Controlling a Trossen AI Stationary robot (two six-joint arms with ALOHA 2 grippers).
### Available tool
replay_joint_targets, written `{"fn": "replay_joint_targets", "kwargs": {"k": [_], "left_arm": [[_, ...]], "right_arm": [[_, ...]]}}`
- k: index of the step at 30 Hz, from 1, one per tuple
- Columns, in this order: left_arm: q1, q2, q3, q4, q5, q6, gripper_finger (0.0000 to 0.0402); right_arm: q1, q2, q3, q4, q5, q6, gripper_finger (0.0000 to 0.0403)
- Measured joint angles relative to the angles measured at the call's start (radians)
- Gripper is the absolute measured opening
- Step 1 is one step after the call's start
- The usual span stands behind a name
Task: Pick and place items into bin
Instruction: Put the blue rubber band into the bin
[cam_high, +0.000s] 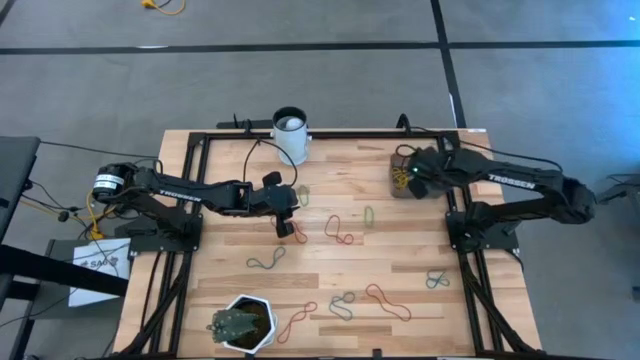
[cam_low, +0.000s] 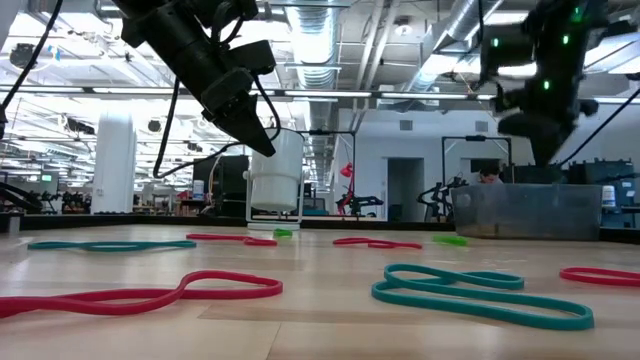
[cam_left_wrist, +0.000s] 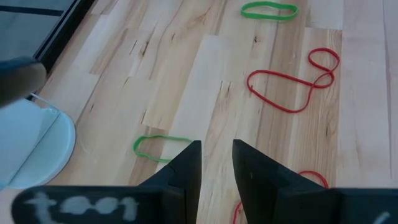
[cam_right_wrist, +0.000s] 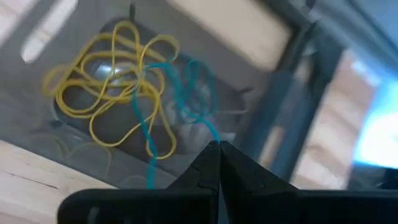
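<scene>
The right gripper (cam_right_wrist: 219, 149), pinched on a teal band (cam_right_wrist: 186, 93) at the high view's upper right, should open only once squarely above the bin (cam_high: 402, 180), while the left gripper (cam_left_wrist: 216, 163), slightly parted and empty, waits left of centre.

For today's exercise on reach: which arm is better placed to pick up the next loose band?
Probably the left. Its claw hangs open over the table among loose bands, with a red band close by. The right claw is over the bin, shut on a blue-green band.

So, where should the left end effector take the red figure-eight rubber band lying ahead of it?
Probably at the narrow waist of the red figure-eight rubber band, where its two loops meet and the strands lie together. Come straight down from above with the left end effector, fingers straddling that waist, since it lies flat on the wooden table.
</scene>
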Motion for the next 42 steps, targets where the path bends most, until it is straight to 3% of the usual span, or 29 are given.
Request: {"fn": "replay_joint_targets", "kwargs": {"k": [4, 18, 26, 31, 42], "left_arm": [[0.000, 0.000, 0.000, 0.000, 0.000, 0.000, 0.0083], [0.000, 0.000, 0.000, 0.000, -0.001, 0.001, 0.0083], [0.000, 0.000, 0.000, 0.000, -0.004, 0.001, 0.0083], [0.000, 0.000, 0.000, 0.000, -0.004, 0.002, 0.0083], [0.000, 0.000, 0.000, 0.001, -0.004, 0.011, 0.0083]], "right_arm": [[-0.032, 0.032, -0.062, 0.061, -0.068, -0.007, 0.0000], [-0.130, 0.140, -0.066, 0.114, -0.094, -0.037, 0.0000], [-0.204, 0.147, -0.049, 0.171, -0.103, -0.079, 0.0000], [-0.258, 0.147, -0.047, 0.233, -0.223, -0.138, 0.0000], [-0.276, 0.146, -0.108, 0.323, -0.267, -0.100, 0.0000]]}}
